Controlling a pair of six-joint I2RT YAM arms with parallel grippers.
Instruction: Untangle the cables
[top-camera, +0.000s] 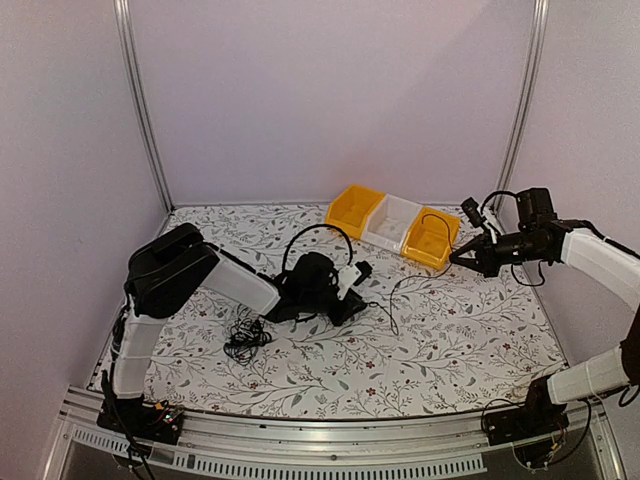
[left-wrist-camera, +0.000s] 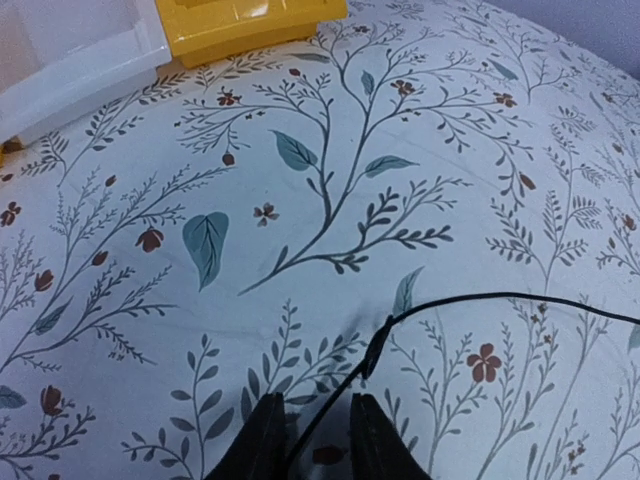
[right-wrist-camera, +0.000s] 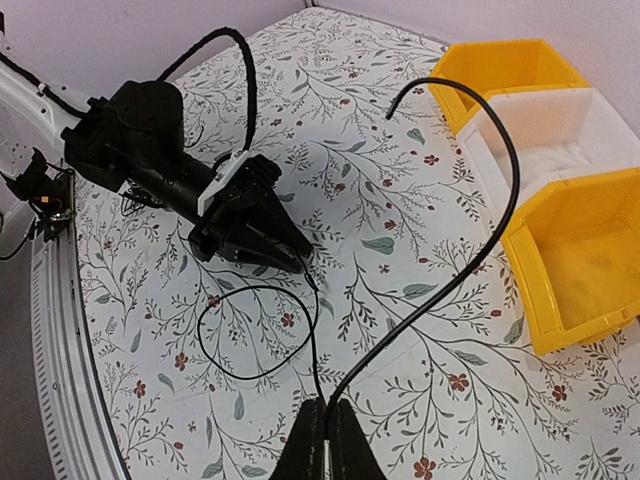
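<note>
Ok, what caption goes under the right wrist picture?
Right gripper pinches a thin black cable that loops across to the left gripper.

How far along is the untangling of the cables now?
Early. Done: one cable lies stretched out, apart from the tangled clump. In hand: the right fingers pinch it; the left fingers straddle it, not yet closed. Left: that clump sits by the left arm, and nothing holds it.

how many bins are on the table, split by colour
yellow bins: 2
white bin: 1
total: 3
</note>
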